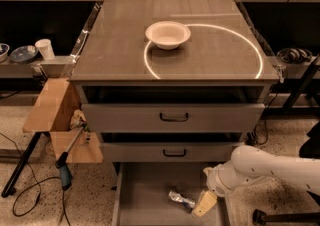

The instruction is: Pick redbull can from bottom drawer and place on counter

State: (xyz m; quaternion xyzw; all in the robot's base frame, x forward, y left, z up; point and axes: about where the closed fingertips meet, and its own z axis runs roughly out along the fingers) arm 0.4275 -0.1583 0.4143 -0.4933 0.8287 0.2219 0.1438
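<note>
The bottom drawer [142,190] stands open, its floor bare left of the can [180,200], which lies on its side near the middle. Just right of the can the gripper [204,204] tilts down into the drawer, on a white arm [265,167] reaching in from the right. The jaws are apart. The drawer's front is cut off. The bench [220,57] has free room right of the bowl [168,34].

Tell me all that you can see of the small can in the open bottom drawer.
The can is small, slim and shiny, of silvery metal with blue patches. It lies on its side, slanted, on the flat floor of the bottom drawer, near the middle. The claw hangs close on its right, low inside the drawer. Whether the two touch cannot be told.
</note>
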